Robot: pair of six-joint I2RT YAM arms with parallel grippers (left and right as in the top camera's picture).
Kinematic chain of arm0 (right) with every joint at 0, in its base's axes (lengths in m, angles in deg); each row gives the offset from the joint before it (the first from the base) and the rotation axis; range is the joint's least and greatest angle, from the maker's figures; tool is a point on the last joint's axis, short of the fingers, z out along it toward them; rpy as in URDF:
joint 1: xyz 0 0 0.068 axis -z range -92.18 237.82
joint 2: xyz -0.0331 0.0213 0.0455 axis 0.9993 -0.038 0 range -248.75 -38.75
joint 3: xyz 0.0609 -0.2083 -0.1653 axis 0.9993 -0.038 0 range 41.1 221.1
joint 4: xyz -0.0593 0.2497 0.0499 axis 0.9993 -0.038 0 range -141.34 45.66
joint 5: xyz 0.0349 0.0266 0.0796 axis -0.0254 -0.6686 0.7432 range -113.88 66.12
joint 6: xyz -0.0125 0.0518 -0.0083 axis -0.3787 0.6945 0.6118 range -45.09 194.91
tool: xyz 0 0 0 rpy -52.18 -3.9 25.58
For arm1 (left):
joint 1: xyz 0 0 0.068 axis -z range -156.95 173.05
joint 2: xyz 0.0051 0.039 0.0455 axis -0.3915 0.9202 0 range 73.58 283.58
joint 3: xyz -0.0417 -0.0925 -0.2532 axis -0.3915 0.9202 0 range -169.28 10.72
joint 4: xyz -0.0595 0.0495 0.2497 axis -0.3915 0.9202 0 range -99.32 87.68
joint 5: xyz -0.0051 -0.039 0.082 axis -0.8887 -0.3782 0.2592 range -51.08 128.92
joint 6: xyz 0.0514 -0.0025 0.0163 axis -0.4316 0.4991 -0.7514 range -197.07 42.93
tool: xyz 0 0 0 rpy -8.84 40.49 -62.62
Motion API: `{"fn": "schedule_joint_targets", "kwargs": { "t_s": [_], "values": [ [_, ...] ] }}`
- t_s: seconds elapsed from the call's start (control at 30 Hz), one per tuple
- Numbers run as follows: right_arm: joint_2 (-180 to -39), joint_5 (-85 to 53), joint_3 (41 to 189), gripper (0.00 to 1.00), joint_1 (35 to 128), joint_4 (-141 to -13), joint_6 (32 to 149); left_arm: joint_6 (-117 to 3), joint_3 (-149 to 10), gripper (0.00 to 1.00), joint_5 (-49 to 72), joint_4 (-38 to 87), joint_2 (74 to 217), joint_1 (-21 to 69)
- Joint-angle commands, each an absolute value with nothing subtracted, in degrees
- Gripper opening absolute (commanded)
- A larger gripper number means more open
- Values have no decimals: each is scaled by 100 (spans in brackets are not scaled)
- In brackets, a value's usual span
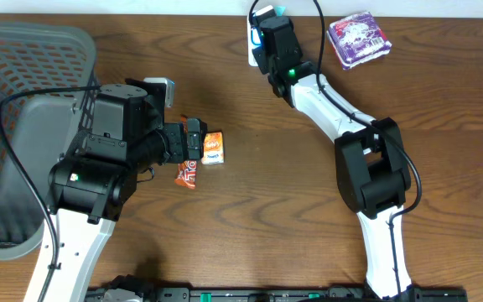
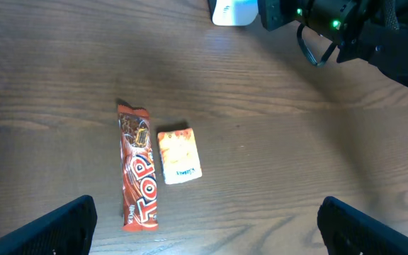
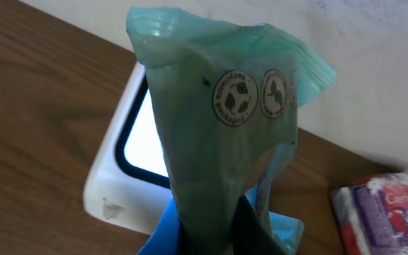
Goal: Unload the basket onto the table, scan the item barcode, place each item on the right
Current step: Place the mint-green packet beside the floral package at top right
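Note:
A translucent green pouch [image 3: 225,134] with round printed seals stands upright between the jaws of my right gripper [image 3: 222,237], which is shut on it. The pouch hangs just in front of the white barcode scanner [image 3: 129,177] with its bright, dark-framed window. In the overhead view the right gripper [image 1: 267,15] is at the table's far edge, over the scanner [image 1: 253,40], and a bit of the teal pouch [image 1: 280,8] shows. My left gripper [image 2: 207,227] is open and empty, hovering above a red candy bar [image 2: 137,173] and a small orange packet [image 2: 179,156].
A purple pack [image 1: 359,38] lies at the far right, right of the scanner. A grey mesh basket [image 1: 57,38] fills the left side. The candy bar [image 1: 186,174] and orange packet [image 1: 213,148] lie mid-table by the left gripper [image 1: 193,143].

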State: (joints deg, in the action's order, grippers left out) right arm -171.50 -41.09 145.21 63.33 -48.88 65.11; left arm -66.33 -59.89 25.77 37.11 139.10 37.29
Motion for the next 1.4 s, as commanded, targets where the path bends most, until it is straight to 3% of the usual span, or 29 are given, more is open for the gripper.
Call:
{"fn": "schedule_joint_targets", "kwargs": {
  "t_s": [0.0, 0.07, 0.17, 0.33, 0.53, 0.77, 0.83, 0.9, 0.93, 1.2, 1.37],
  "values": [
    [-16975, -5296, 14642, 1, 6399, -4894, 6850, -6582, -6088, 99, 2632, 3716, 13905, 3709],
    [-16916, -6360, 14642, 1, 6495, -5086, 6843, -6582, -6088, 99, 2632, 3716, 13905, 3709],
    [-16816, -6872, 14642, 1, 6759, -5639, 6845, -6582, -6088, 99, 2632, 3716, 13905, 3709],
    [-16768, -6690, 14639, 1, 7590, -7137, 7158, -6582, -6088, 99, 2632, 3716, 13905, 3709],
    [-16770, -6011, 14639, 3, 8320, -8039, 7377, -6582, -6088, 99, 2632, 3716, 13905, 3709],
    [-16770, -4564, 14639, 24, 8694, -8221, 7505, -6582, -6088, 99, 2632, 3713, 13905, 3709],
    [-16770, -4317, 14639, 45, 8694, -8127, 7661, -6582, -6088, 99, 2632, 3716, 13905, 3709],
    [-16770, -4205, 14639, 87, 8691, -8048, 7818, -6582, -6088, 99, 2632, 3716, 13905, 3709],
    [-16770, -4194, 14639, 99, 8683, -8035, 7833, -6582, -6088, 99, 2632, 3716, 13905, 3709],
    [-16202, -4046, 14642, 99, 8468, -8291, 7831, -6582, -6088, 99, 2632, 3713, 13905, 3709],
    [-15316, -3099, 14642, 99, 8241, -8555, 7831, -6582, -6088, 99, 2632, 3716, 13905, 3709]
  ]
}}
